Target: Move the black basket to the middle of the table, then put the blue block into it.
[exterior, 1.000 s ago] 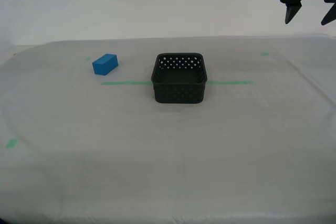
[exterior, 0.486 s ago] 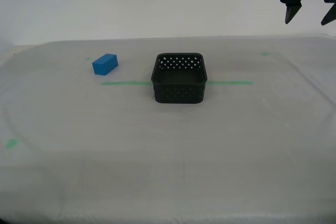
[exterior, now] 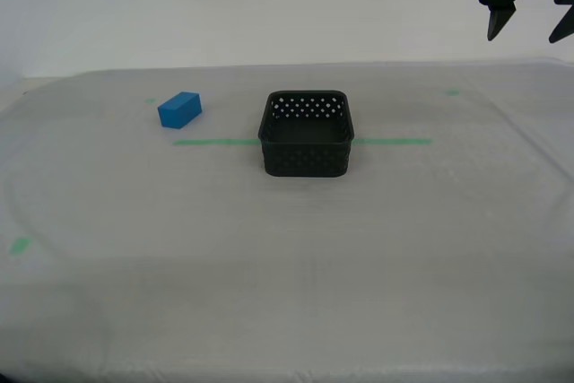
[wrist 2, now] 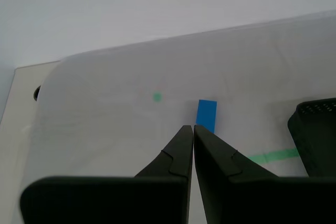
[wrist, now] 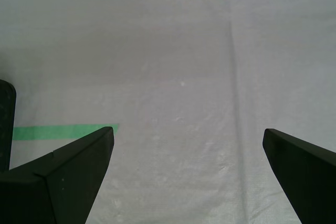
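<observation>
One pale sheeted table (exterior: 287,257) under a white wall, green tape line (exterior: 211,142) beneath centred black basket (exterior: 306,133), blue block (exterior: 179,108) toward far edge; first gripper (wrist: 186,145) spread, second gripper (wrist 2: 193,139) clenched empty.

In the exterior view, a claw (exterior: 526,28) at the upper right corner is cut off by the frame, its arm unseen. In the second wrist view, my second claw (wrist 2: 193,129) covers the blue block's (wrist 2: 207,114) near end, and the frame crops the black basket (wrist 2: 316,135). In the first wrist view, only a basket sliver (wrist: 5,124) shows.
</observation>
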Controlling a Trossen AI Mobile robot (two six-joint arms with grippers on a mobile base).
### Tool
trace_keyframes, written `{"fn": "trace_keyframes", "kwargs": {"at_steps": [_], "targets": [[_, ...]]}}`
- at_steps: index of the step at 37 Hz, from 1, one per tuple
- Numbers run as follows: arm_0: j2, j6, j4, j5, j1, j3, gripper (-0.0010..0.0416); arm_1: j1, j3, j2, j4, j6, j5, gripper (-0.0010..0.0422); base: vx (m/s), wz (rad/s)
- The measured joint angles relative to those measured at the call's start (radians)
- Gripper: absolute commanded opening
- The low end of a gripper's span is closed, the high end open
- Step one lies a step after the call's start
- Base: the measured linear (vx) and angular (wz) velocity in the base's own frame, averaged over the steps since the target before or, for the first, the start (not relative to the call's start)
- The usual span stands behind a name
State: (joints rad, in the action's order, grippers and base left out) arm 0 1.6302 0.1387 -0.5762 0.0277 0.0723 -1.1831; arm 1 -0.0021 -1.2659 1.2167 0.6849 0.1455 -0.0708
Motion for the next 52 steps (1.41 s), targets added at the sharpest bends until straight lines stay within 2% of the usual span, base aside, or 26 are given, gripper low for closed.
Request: {"fn": "trace_keyframes", "kwargs": {"at_steps": [24, 52], "targets": [[0.000, 0.000, 0.000, 0.000, 0.000, 0.000, 0.0398, -0.002, -0.317, 0.286, 0.235, 0.030, -0.003, 0.0000, 0.000, 0.000], [0.000, 0.000, 0.000, 0.000, 0.000, 0.000, 0.0398, -0.060, -0.637, 0.598, 0.398, 0.044, -0.013, 0.0000, 0.000, 0.000]]}}
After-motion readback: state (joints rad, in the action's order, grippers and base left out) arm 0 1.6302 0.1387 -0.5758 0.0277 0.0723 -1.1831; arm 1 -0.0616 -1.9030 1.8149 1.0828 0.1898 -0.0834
